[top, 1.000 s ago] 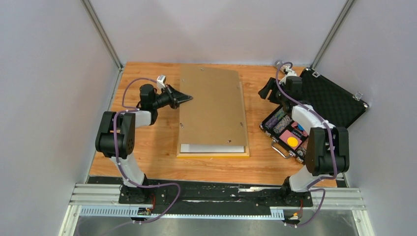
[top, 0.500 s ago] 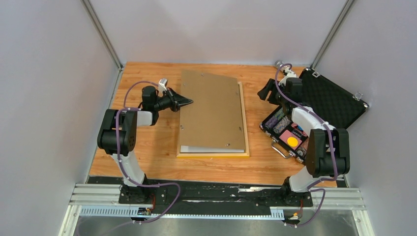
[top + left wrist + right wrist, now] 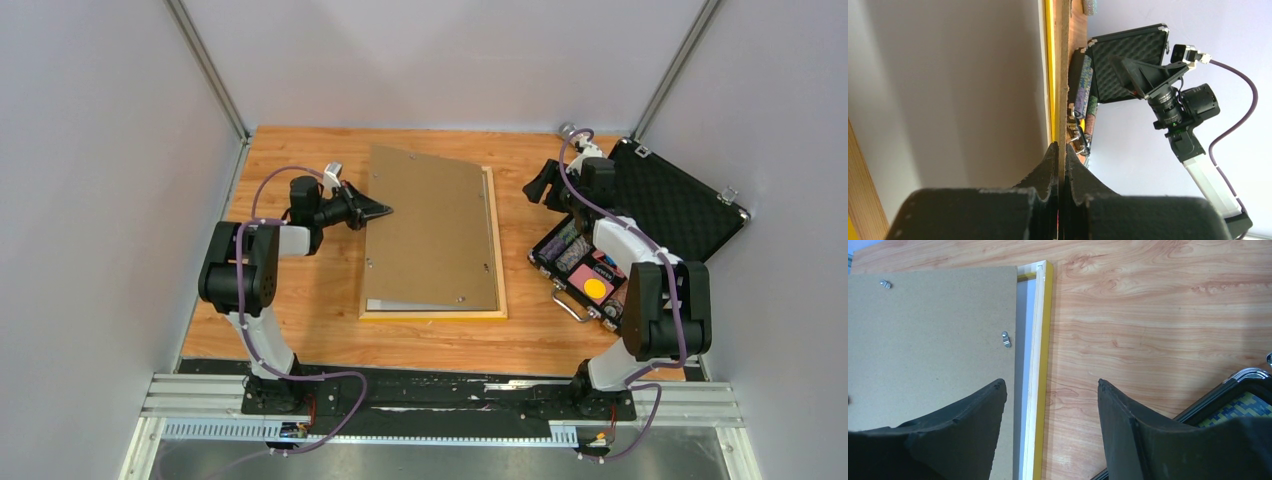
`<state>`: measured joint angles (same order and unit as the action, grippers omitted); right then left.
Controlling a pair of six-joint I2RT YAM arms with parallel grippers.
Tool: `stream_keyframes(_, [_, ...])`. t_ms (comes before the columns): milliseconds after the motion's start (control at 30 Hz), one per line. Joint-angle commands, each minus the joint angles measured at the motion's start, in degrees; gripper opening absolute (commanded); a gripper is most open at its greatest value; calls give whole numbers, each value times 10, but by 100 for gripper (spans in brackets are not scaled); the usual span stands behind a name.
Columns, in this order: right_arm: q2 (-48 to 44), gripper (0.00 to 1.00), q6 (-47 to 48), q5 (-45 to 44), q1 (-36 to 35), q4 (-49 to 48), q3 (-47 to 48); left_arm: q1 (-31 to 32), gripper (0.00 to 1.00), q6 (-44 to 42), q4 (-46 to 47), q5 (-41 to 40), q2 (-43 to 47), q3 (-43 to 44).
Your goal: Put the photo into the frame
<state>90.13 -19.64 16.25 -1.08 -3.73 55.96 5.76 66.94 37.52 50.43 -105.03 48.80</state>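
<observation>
Frame [image 3: 432, 316] — wrist view shows left gripper [image 3: 1060, 152] pinching board [image 3: 1062, 75].

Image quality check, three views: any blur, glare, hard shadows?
Top external: even diffuse light, shadows soft, no glare on the backing board. Left wrist: left gripper near-black and out of focus, shut on that board's edge; the case beyond is sharp. Right wrist: table grain crisp, right gripper dark, slightly soft.

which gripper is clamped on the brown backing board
The left gripper: it is shut on the left edge of the brown backing board. The right gripper hangs open over the table beside the thin yellow wooden frame.
</observation>
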Motion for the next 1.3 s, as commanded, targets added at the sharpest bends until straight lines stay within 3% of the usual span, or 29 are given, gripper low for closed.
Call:
stream_keyframes(0, [-6,65,-1,8,-1,-27,2,3,0,3,34,9,1,10])
stream_keyframes(1267, [6,66,-1,10,-1,-33,-4,14,0,21,66,13,-40,21])
